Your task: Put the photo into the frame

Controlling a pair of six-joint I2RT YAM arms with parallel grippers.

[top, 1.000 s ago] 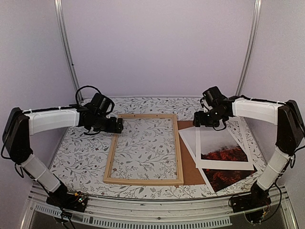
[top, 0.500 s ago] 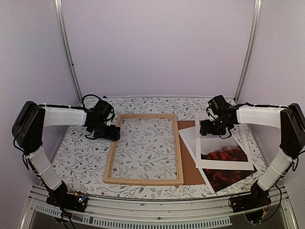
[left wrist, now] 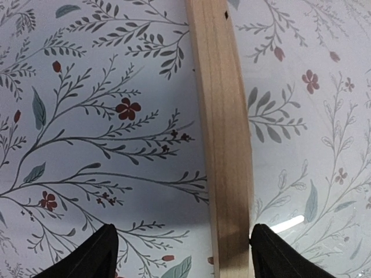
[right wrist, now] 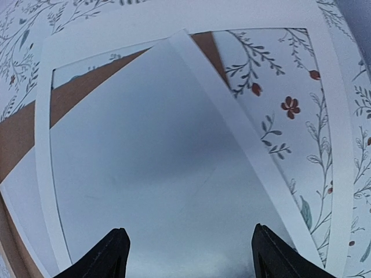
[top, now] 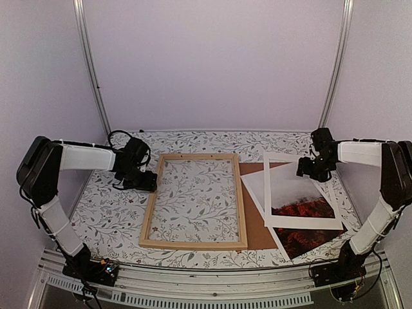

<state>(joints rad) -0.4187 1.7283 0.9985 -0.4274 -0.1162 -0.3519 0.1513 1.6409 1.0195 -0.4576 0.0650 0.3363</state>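
The light-wood frame (top: pixel 193 244) lies flat at the table's middle. My left gripper (top: pixel 149 182) is open and low over the frame's left rail (left wrist: pixel 223 145); in the left wrist view the rail runs between my fingers (left wrist: pixel 188 258), close to the right one. The photo (top: pixel 299 209), red-orange foliage and misty white, lies askew at the right under a white mat (top: pixel 266 193). My right gripper (top: pixel 308 168) is open and empty above the photo's misty half (right wrist: pixel 151 162), near the mat's far edge (right wrist: pixel 174 17). Its fingers (right wrist: pixel 188 243) stand wide apart.
A brown backing board (top: pixel 254 228) lies under the photo and mat, right of the frame; it also shows in the right wrist view (right wrist: pixel 75 98). The floral tablecloth (top: pixel 109 212) covers the table. Metal posts (top: pixel 90 71) stand at the back corners.
My right gripper has moved right, from the mat's far left corner toward its far right side. My left gripper has drawn slightly left and nearer along the frame's left rail.
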